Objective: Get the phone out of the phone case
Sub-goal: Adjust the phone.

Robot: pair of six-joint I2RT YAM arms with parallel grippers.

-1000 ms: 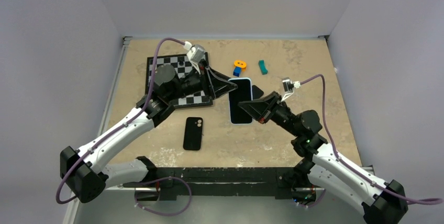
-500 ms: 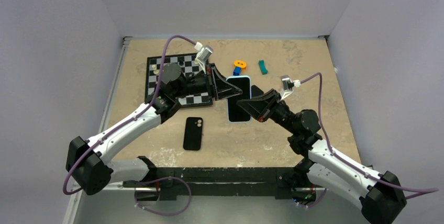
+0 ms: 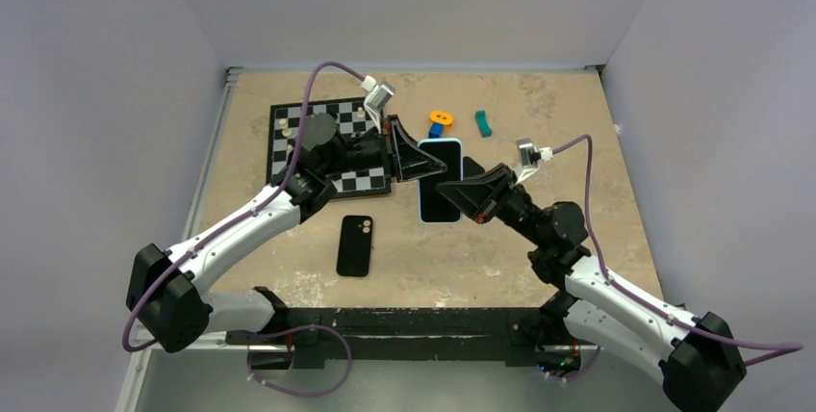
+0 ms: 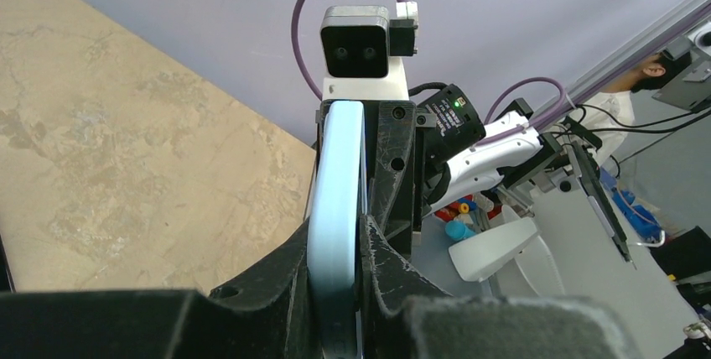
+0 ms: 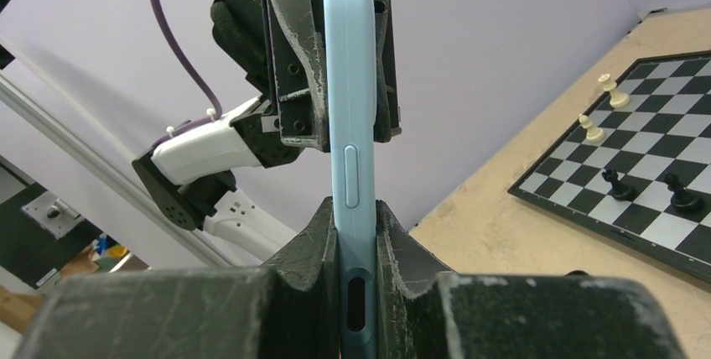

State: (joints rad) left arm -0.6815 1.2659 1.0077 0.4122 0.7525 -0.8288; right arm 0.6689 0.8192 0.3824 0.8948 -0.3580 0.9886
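**Pinching the cased phone at both ends**

We find the pale-blue rubbery phone case [image 5: 348,82] with the dark-screened phone [image 3: 441,193] seated inside it, screen upward. It sits near the middle of the sandy tabletop [image 3: 539,114] and, as we judge it, is lifted clear of the surface.

The left fingers [image 4: 272,288] are clenched on the end toward 11 o'clock, one finger on each side of the thin edge. The right fingers [image 5: 306,246] are clamped on the end toward 5 o'clock, just below the side button.

We read this double hold as a brace. With an arm fixing each end, one can anchor the case while the other bends or peels its lip so the phone comes free. Both pairs appear to press front and back together, so we judge that one must move to the rim first. The phone is not yet out.

The black-and-white chessboard [image 3: 332,147] lies at 10 o'clock from the case and a flat black phone-shaped slab [image 3: 355,244] at 7 o'clock. An orange-and-blue piece [image 3: 439,123] and a teal block [image 3: 483,123] lie toward 12 o'clock. None of them touches the case.
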